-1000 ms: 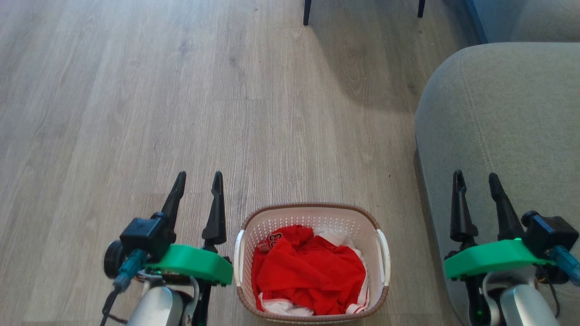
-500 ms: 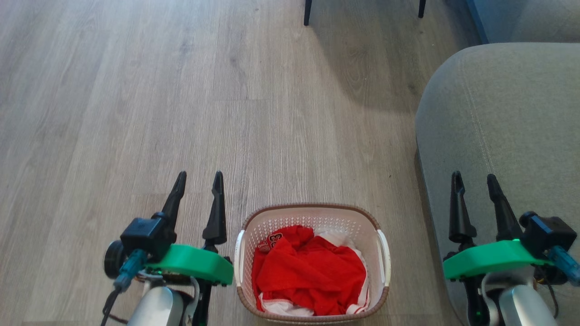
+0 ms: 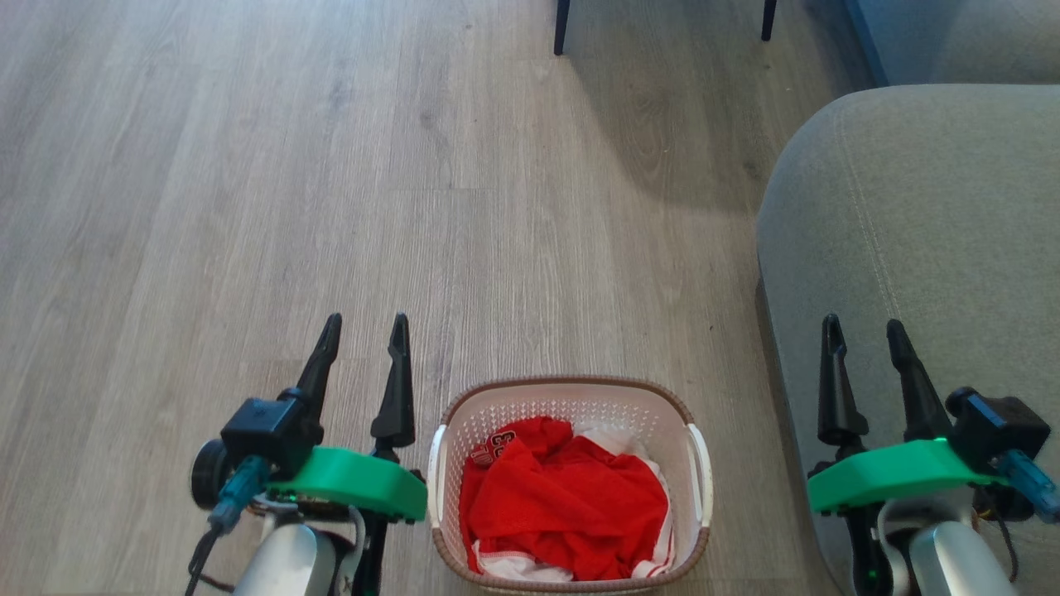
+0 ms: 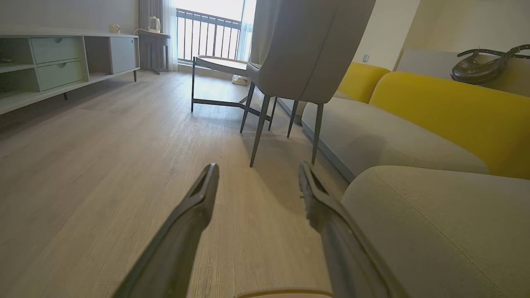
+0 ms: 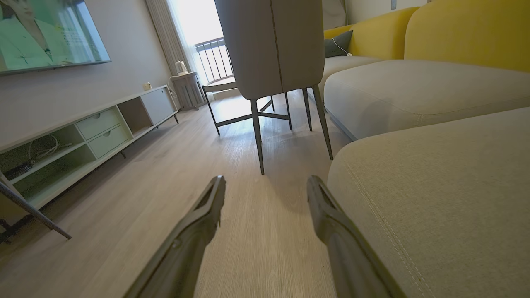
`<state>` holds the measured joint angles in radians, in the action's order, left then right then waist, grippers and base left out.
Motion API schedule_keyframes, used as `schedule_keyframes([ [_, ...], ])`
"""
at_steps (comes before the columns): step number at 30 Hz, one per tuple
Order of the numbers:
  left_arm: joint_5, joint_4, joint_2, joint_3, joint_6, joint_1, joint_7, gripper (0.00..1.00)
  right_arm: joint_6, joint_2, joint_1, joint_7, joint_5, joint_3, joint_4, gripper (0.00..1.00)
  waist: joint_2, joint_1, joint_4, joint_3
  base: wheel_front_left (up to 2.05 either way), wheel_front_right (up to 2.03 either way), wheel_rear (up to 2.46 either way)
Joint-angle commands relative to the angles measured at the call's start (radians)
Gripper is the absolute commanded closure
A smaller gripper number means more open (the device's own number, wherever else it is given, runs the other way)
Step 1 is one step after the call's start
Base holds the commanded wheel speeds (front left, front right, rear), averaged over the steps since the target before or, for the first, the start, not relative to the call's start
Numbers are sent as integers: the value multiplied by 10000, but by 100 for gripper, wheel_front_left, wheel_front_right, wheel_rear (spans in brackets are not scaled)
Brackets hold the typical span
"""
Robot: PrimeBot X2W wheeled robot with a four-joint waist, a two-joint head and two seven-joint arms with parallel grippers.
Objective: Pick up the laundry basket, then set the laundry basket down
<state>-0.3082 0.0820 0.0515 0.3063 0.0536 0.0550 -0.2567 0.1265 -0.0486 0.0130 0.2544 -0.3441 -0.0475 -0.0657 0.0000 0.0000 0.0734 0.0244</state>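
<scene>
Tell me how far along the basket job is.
Done: nothing that shows. The basket sits on the floor with red clothes inside. In hand: the left claw and right claw hang open and empty on either side, not touching it. Left: grip it, lift, then set it down.

The right tool (image 5: 267, 181) has its two dark fingers spread wide above the pale wooden floor (image 5: 165, 174), with nothing between them. Ahead stands a grey chair (image 5: 271, 45) on thin dark legs. A grey sofa seat (image 5: 434, 198) lies close on the right, and a low cabinet (image 5: 95, 132) lines the left wall under a television (image 5: 45, 33).
</scene>
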Motion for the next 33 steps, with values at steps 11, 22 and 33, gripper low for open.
schedule_keyframes([
  [11,-49,-370,-12,-360,47,232,-51,0,42,-16,455,74,-253,-238,181,0,0,0,-94,-36,0,0,0],
  [22,-344,595,9,39,-19,-511,22,100,0,31,-247,-43,-387,-111,-818,100,0,0,-110,-142,0,0,0],
  [33,-1571,684,92,-233,-175,-424,265,100,4,-38,-141,-304,-1554,-39,-904,100,0,0,-166,-148,0,0,0],
])
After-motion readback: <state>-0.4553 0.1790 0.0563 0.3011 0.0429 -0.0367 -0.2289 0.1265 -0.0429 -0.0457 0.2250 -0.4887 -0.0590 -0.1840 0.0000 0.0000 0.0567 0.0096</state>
